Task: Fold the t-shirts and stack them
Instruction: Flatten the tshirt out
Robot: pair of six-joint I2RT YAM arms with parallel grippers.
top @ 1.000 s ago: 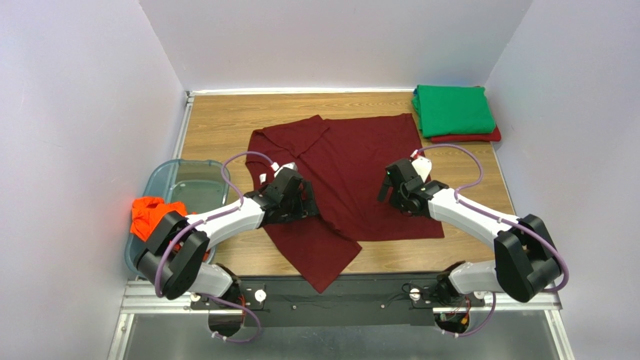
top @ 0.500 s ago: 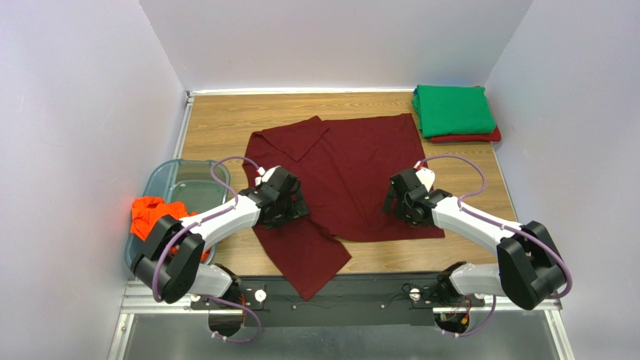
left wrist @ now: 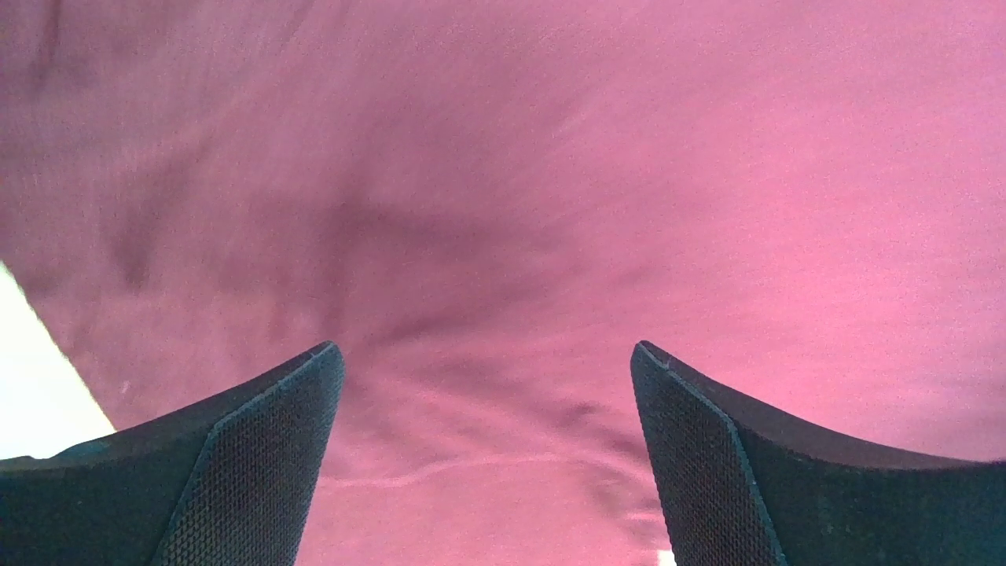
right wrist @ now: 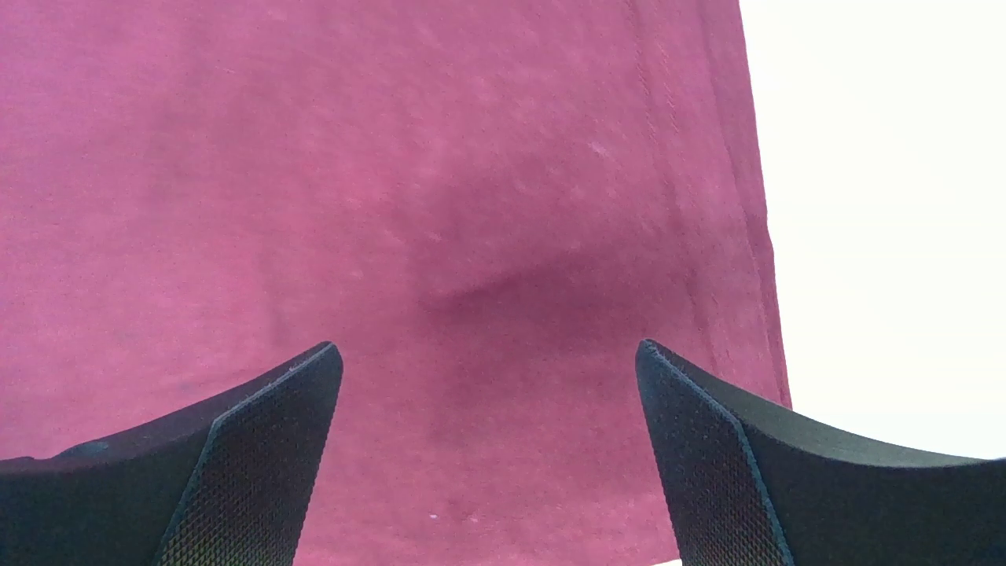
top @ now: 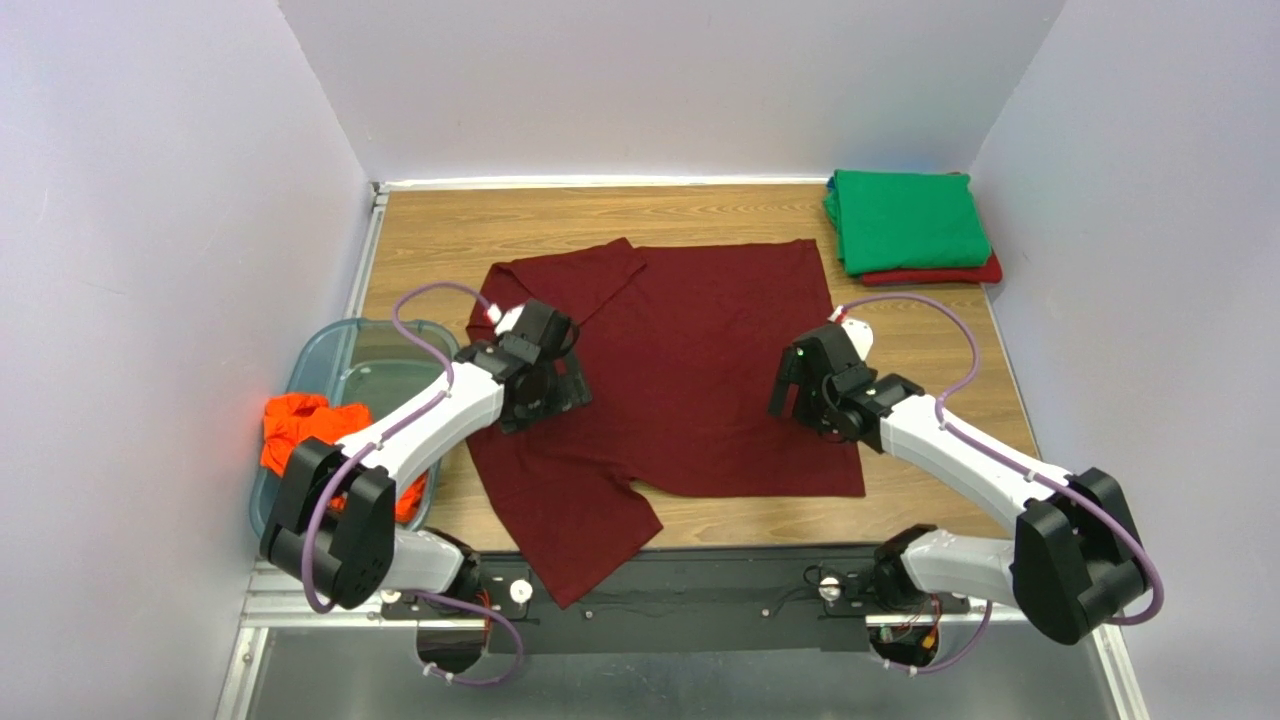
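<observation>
Both arms rest on the cloth. My left gripper (top: 550, 387) sits over the left part of the maroon t-shirt (top: 706, 345). Its wrist view shows the jaws spread wide with nothing between them, only wrinkled maroon cloth (left wrist: 531, 177) under the left gripper (left wrist: 482, 350). My right gripper (top: 793, 387) sits near the shirt's right edge, equally wide apart and empty. Its wrist view shows a small pucker in the cloth (right wrist: 354, 142) ahead of the right gripper (right wrist: 487, 350). I cannot tell whether either set of fingertips actually presses the fabric.

The shirt lies open across the middle of the table (top: 436, 240), not yet folded. One flap at the far left is turned over on itself, and a long lobe at the near left runs out over the table's near edge.

I judge the step in hand to be spreading and squaring this shirt before the first fold. The next move calls for pulling the overhanging lobe back onto the wood and flattening the turned flap. Each gripper then needs to close on an edge, not on the middle of the cloth.

At the far right corner a folded green t-shirt (top: 906, 218) lies on a red t-shirt (top: 935, 276), well apart from the work. That is the likely stack. An orange t-shirt (top: 301, 428) waits in the translucent tub (top: 383, 342) to the left. Nothing blocks the fold. The main risk is the overhanging cloth dragging or slipping off.
</observation>
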